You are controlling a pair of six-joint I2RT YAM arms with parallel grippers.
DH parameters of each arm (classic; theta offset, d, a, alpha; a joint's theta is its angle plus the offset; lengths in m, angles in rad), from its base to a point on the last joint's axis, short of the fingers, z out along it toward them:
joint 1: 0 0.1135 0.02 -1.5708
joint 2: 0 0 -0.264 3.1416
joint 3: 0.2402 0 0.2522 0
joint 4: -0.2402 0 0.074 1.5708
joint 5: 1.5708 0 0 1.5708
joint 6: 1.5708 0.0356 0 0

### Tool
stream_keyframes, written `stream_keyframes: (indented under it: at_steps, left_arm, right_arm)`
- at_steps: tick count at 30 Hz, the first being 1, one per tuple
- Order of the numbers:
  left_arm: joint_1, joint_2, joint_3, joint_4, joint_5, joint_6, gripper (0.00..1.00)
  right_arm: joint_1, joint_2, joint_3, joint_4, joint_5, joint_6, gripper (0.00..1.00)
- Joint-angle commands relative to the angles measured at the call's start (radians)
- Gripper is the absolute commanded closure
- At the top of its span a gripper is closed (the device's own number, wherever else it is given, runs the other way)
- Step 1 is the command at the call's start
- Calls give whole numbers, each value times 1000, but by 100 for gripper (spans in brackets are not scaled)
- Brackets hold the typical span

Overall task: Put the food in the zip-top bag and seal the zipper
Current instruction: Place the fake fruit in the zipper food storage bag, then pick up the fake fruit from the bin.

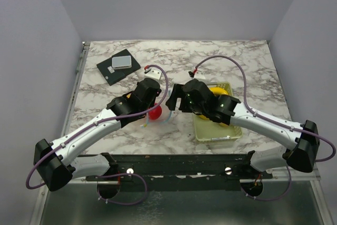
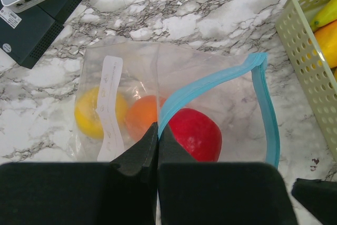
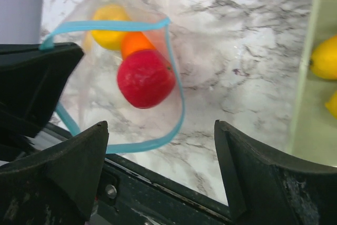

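Clear zip-top bag [image 2: 210, 77] mid worktop [image 2: 210, 14], mouth gaping, blue zipper [image 2: 260, 104] unsealed. Contents: red apple [image 2: 195, 133], orange ball [image 2: 141, 115], yellow lemon [image 2: 89, 111]. Left fingers [image 2: 138, 154] pinched tight on the zipper's near edge. Right fingers [image 3: 79, 162] spread wide, holding nothing, facing the mouth. Bare marble strip separates the bag from green basket [image 2: 300, 51], which holds yellow fruit [image 3: 324, 59].

Quick headcount: one zip-top bag [image 2: 221, 104] with one light blue zipper [image 2: 263, 114], and three bits of food in it: one yellow lemon [image 2: 89, 113], one orange ball [image 2: 141, 114], one red apple [image 2: 196, 133]. One pale green basket [image 1: 216, 133]; I can count three yellow pieces in it. One black slab [image 1: 110, 75] carrying one grey box [image 1: 122, 60]. Two arms, so left fingers [image 2: 131, 162] and right fingers [image 3: 73, 156], two apiece.
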Motion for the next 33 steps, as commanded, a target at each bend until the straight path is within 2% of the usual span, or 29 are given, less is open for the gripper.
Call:
stream_keyframes:
  at_steps: [1, 17, 26, 33]
  left_arm:
    - [-6, -3, -10, 15, 8, 5, 100]
    - [-6, 8, -10, 15, 10, 7, 100]
    - [-6, 14, -10, 14, 14, 5, 100]
    - [-5, 14, -11, 15, 14, 5, 100]
  right_arm:
    - [9, -68, -44, -135, 149, 25, 14]
    - [-7, -111, -108, -537, 483, 193, 14]
    - [-85, -145, -185, -547, 491, 213, 9]
    - [-189, -163, -231, -485, 428, 156, 8]
